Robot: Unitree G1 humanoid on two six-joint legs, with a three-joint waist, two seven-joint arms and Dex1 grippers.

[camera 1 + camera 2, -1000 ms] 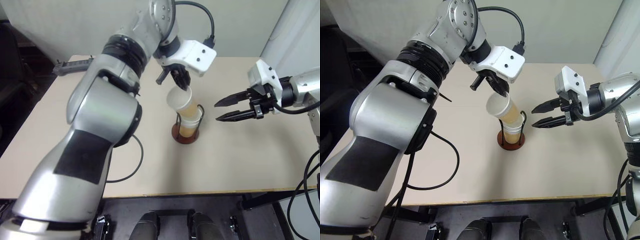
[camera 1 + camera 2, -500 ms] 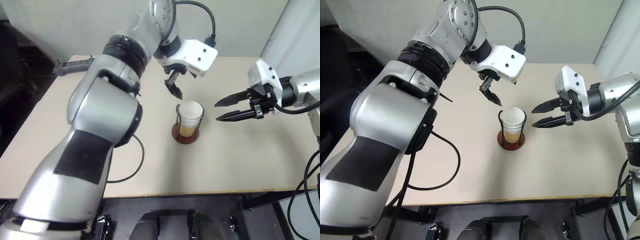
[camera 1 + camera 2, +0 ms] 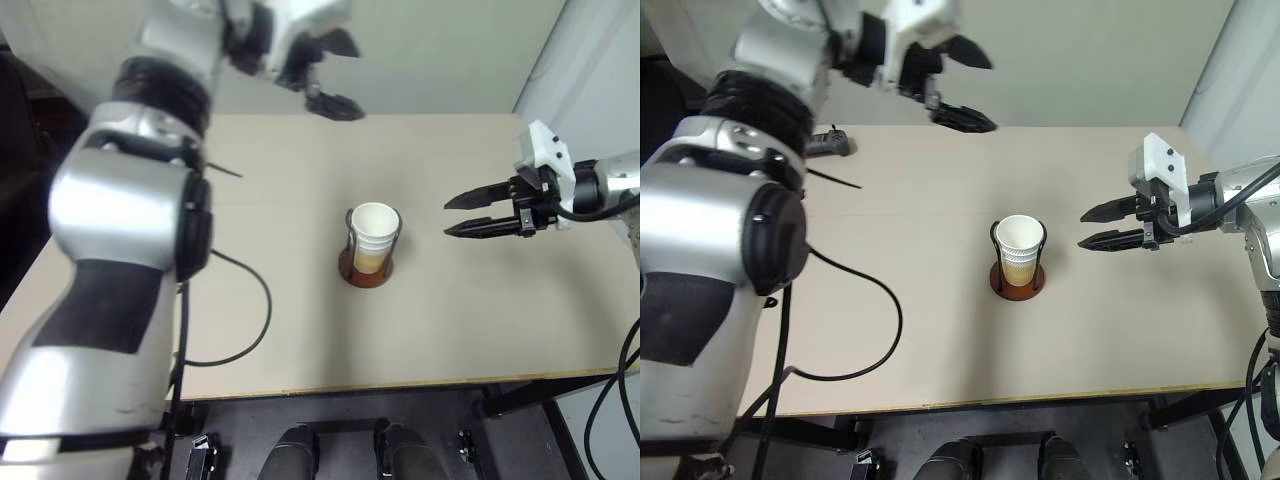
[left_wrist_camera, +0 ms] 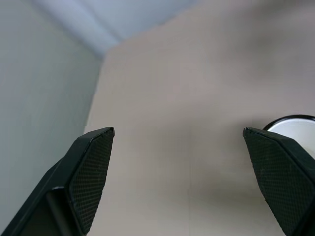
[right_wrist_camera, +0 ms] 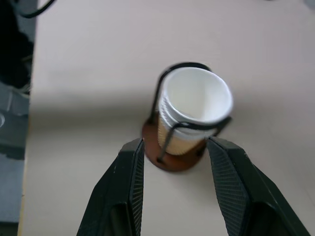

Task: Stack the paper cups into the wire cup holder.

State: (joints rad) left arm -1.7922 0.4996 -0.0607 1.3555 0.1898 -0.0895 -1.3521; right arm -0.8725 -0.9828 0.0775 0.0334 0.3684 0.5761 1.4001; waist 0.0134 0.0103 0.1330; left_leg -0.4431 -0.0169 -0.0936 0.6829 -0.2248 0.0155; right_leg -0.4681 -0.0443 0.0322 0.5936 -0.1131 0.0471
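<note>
Released, the left tool (image 3: 962,85) gapes far behind the paper cups (image 3: 1021,243); right tool (image 3: 1095,227) open beside them.

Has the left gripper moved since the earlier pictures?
Yes. The left gripper has let go and pulled up and away from the paper cups in the wire cup holder, toward the table's far edge.

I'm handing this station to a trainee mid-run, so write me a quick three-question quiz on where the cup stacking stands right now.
1. True or false: the left gripper is shut on a cup.
2. Where are the paper cups? A) scattered on the table B) nested in the wire cup holder C) in the right gripper
3. Fill in: the right gripper hovers beside the holder with its jaws ____.

Key: 1 false, it is open and empty, raised over the table's far side; 2 B; 3 open.
</note>
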